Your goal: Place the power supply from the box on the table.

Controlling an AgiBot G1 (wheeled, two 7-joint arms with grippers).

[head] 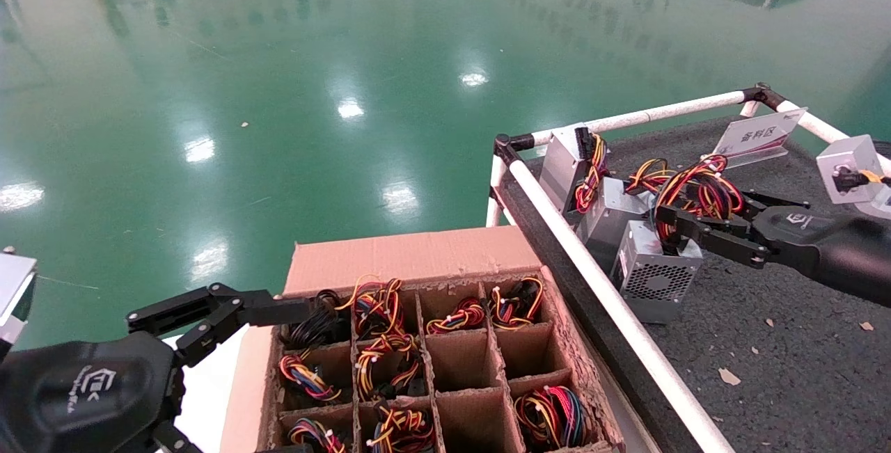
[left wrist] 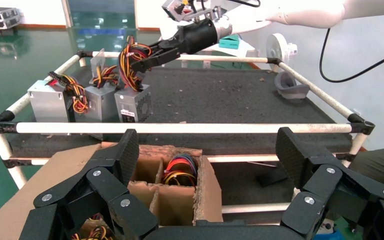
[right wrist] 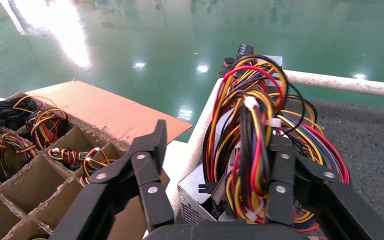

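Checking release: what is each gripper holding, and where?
Nothing. Right gripper is open around the wires of the power supply; left gripper open beside the box.

The power supply (head: 653, 277) stands on the bench (head: 786, 342) just inside its near rail, directly under the right gripper (head: 669, 229), whose fingers (head: 703, 239) straddle the wire bundle (head: 696, 192) rising from its top; whether they actually press the wires is hard to tell. Beyond those fingers, along the same rail, two more units (head: 605, 213) stand in a row, the farthest (head: 565, 161) by the bench corner. The box (head: 445, 362) sits outside the rail on the side away from the right arm, with the left gripper (head: 150, 331) at its left edge, fingers spread apart and holding nothing.
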